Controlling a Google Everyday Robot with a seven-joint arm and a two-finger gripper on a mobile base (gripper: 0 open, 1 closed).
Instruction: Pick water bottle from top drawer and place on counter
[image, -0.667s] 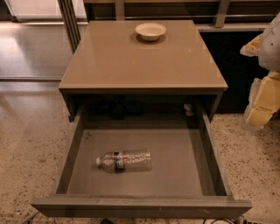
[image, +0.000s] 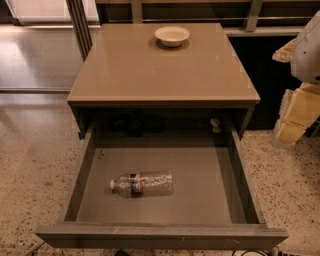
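Note:
The water bottle (image: 142, 184) lies on its side on the bottom of the open top drawer (image: 210, 200), left of middle, with its white cap pointing left. The drawer is pulled fully out from under the counter (image: 160, 70), a glossy tan top. My gripper (image: 296, 116) shows as yellowish parts below a white arm segment at the right edge of the camera view. It hangs beside the cabinet's right side, well apart from the bottle and holding nothing that I can see.
A small white bowl (image: 172, 35) sits at the back of the counter. Speckled terrazzo floor (image: 35, 165) surrounds the cabinet. A metal post (image: 79, 25) stands at the back left, and a dark shelf unit (image: 270, 75) stands behind on the right.

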